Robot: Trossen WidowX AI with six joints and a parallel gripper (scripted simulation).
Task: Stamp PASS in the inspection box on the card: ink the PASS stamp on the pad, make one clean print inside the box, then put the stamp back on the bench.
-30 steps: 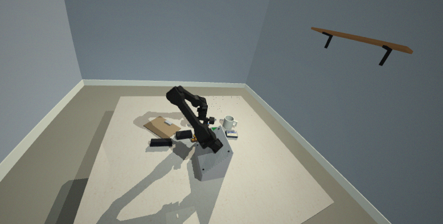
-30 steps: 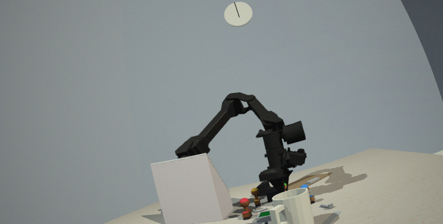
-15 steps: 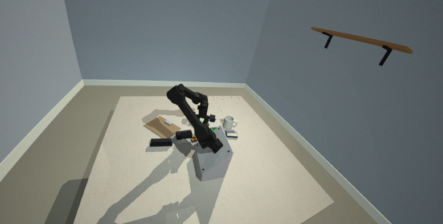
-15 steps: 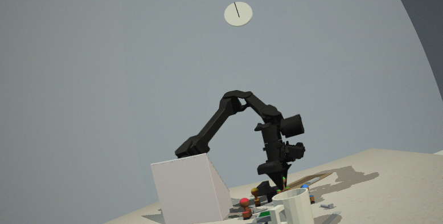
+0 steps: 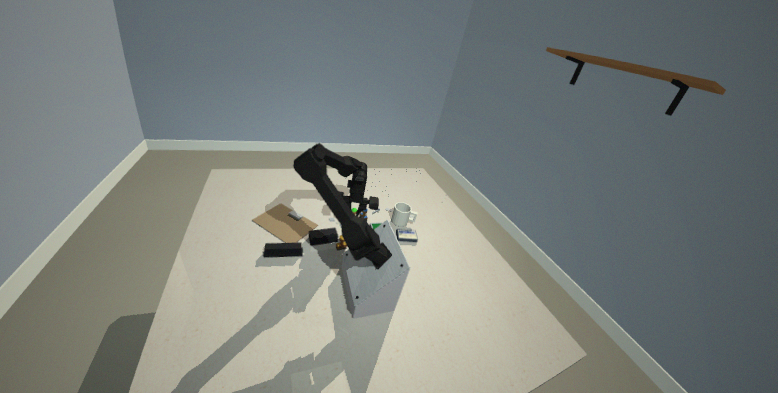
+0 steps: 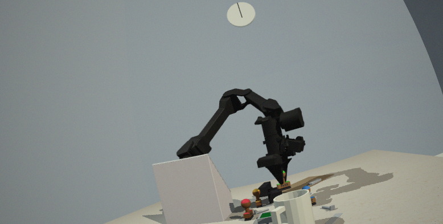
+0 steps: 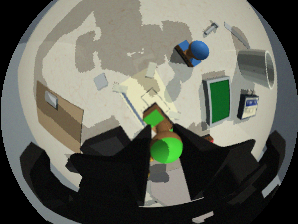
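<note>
The PASS stamp (image 6: pixel 283 186) (image 7: pixel 166 148) has a green knob and a wooden block with a green top. My gripper (image 6: pixel 282 179) (image 7: pixel 161 128) is shut on it below the knob and holds it roughly upright above the bench. In the wrist view the cream card (image 7: pixel 134 90) lies beyond and below the stamp. The outline of its box (image 7: pixel 152 89) shows partly; the stamp hides its near part, and I make out no clear print. The green ink pad (image 7: pixel 220 101) (image 6: pixel 265 215) (image 5: pixel 376 225) lies in a grey tray to the card's right.
A blue-knobbed stamp (image 7: pixel 199 50) stands right of the card. Red-knobbed (image 6: pixel 245 203) and amber-knobbed (image 6: pixel 256 192) stamps stand nearer the base. A mug (image 5: pixel 401 215) (image 7: pixel 256 67) is beyond the pad. A brown board (image 5: pixel 277 221) (image 7: pixel 60 115) and black blocks (image 5: pixel 283 249) (image 5: pixel 323 236) lie left.
</note>
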